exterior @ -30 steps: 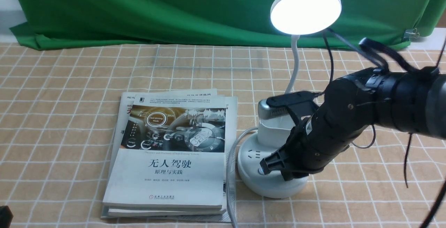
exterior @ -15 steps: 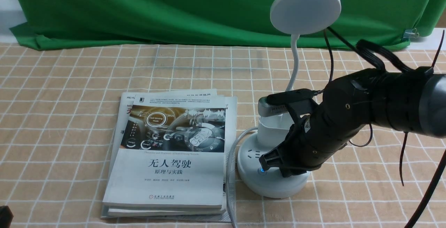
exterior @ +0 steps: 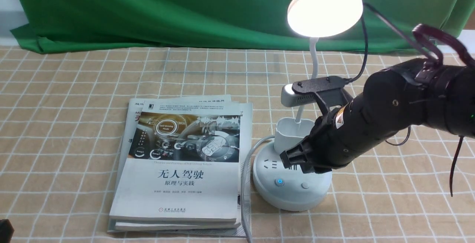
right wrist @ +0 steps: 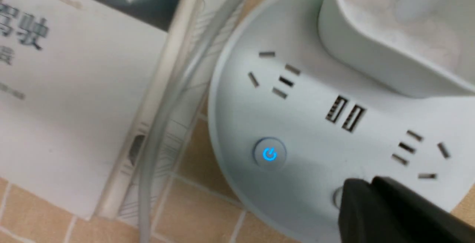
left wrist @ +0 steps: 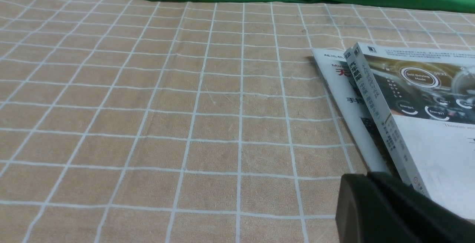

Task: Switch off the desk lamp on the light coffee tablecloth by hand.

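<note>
The white desk lamp stands on the light coffee tablecloth [exterior: 74, 105]. Its round disc head [exterior: 324, 9] glows warm white. The round base [exterior: 291, 193] carries a blue-lit power button [exterior: 279, 182] and a plain second button [exterior: 305, 185]. My right gripper [exterior: 293, 159] is shut and empty and hovers just above the base, in front of the pen cup [exterior: 291, 133]. In the right wrist view its tip [right wrist: 356, 194] partly covers the second button [right wrist: 336, 198], with the blue button [right wrist: 269, 154] beside it. My left gripper [left wrist: 367, 178] is shut and low over the cloth beside the books.
A stack of books [exterior: 182, 161] lies on the cloth just left of the lamp base, with the lamp's grey cable [exterior: 245, 176] running between them. A green backdrop cloth [exterior: 185, 9] hangs along the far edge. The right arm's black cables [exterior: 430, 46] loop near the lamp head.
The lamp was lit a second ago and dark half a second ago with my right gripper pressed low on the base. Now it glows again, and the gripper has lifted up.
</note>
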`<act>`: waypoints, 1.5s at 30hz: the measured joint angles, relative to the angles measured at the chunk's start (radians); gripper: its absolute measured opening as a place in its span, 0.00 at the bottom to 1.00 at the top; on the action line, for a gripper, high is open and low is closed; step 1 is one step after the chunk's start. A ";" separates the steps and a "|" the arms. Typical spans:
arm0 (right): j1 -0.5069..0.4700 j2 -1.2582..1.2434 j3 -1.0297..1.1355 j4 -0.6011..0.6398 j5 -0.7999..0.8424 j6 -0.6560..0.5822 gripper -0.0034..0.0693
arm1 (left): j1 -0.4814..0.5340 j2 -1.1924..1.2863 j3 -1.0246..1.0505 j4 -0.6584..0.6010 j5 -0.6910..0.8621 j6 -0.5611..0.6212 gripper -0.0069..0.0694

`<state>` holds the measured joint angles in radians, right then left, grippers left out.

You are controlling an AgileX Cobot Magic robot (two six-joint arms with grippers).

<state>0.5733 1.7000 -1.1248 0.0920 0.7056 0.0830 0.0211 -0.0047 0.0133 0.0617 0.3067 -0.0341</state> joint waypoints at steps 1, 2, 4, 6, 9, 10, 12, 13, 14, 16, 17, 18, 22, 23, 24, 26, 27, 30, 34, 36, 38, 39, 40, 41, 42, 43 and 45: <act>0.000 0.000 0.000 0.000 0.001 0.000 0.10 | 0.000 0.000 0.000 0.000 0.000 0.000 0.10; 0.000 0.003 0.000 0.000 0.001 0.000 0.10 | 0.000 0.000 0.000 0.000 0.000 0.000 0.10; 0.000 0.021 0.000 0.000 0.001 0.000 0.10 | 0.000 0.000 0.000 0.000 0.000 0.000 0.10; 0.000 0.047 0.000 0.000 -0.001 0.000 0.10 | 0.000 0.000 0.000 0.000 0.000 0.000 0.10; 0.000 0.095 0.000 0.001 -0.015 0.000 0.10 | 0.000 0.000 0.000 0.000 0.000 0.000 0.10; 0.000 0.105 0.000 0.000 -0.014 0.000 0.10 | 0.000 0.000 0.000 0.000 0.000 0.000 0.10; 0.000 0.109 -0.002 -0.001 -0.027 0.000 0.10 | 0.000 0.000 0.000 0.000 0.000 0.000 0.10; 0.000 0.112 -0.003 -0.002 -0.037 0.000 0.10 | 0.000 0.000 0.000 0.000 0.000 0.000 0.10; 0.000 0.114 -0.005 -0.003 -0.041 0.000 0.10 | 0.000 0.000 0.000 0.000 0.000 0.000 0.10; 0.000 0.114 -0.006 -0.004 -0.044 -0.001 0.10 | 0.000 0.000 0.000 0.000 0.000 0.000 0.10; 0.000 0.114 -0.006 -0.004 -0.044 -0.001 0.10 | 0.000 0.000 0.000 0.000 0.000 0.000 0.10; 0.000 0.112 -0.006 -0.004 -0.044 -0.001 0.10 | 0.000 0.000 0.000 0.000 0.000 0.000 0.10; 0.000 0.083 0.000 -0.004 -0.039 -0.001 0.10 | 0.000 0.000 0.000 0.000 0.000 0.000 0.10; 0.000 0.074 0.000 -0.004 -0.038 -0.001 0.10 | 0.000 0.000 0.000 0.000 0.000 0.000 0.10; 0.000 0.057 0.001 -0.004 -0.037 -0.001 0.10 | 0.000 0.000 0.000 0.000 0.000 0.000 0.10; 0.000 0.016 0.001 -0.004 -0.035 -0.001 0.10 | 0.000 0.000 0.000 0.000 0.000 0.000 0.10; 0.000 0.001 0.001 -0.004 -0.033 -0.001 0.10 | 0.000 0.000 0.000 0.000 0.000 0.000 0.10; 0.000 -0.053 0.002 -0.004 -0.020 -0.001 0.10 | 0.000 0.000 0.000 0.000 0.000 0.000 0.10; 0.000 -0.156 0.062 -0.004 -0.009 -0.001 0.10 | 0.000 0.000 0.000 0.000 0.000 0.000 0.10; 0.000 -0.208 0.103 -0.004 -0.005 -0.005 0.10 | 0.000 0.000 0.000 0.000 0.000 0.000 0.10; 0.000 -0.307 0.179 -0.004 0.003 -0.018 0.10 | 0.000 0.000 0.000 0.000 0.000 0.000 0.10; 0.000 -0.355 0.207 -0.004 0.004 -0.026 0.10 | 0.000 0.000 0.000 0.000 0.000 0.000 0.10; 0.000 -0.394 0.242 -0.004 0.005 -0.032 0.10 | 0.000 0.000 0.000 0.000 0.000 0.000 0.10; 0.000 -0.452 0.276 -0.004 0.005 -0.039 0.10 | 0.000 0.000 0.000 0.000 0.000 0.000 0.10; 0.000 -0.499 0.309 -0.004 0.006 -0.044 0.10 | 0.000 0.000 0.000 0.000 0.000 0.000 0.10; 0.000 -0.517 0.328 -0.004 0.006 -0.048 0.10 | 0.000 0.000 0.000 0.000 0.000 0.000 0.10; 0.000 -0.611 0.390 -0.004 0.010 -0.042 0.11 | 0.000 0.000 0.000 0.000 0.000 0.000 0.10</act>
<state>0.5733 1.0893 -0.7347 0.0879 0.7151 0.0412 0.0211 -0.0047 0.0133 0.0617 0.3067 -0.0341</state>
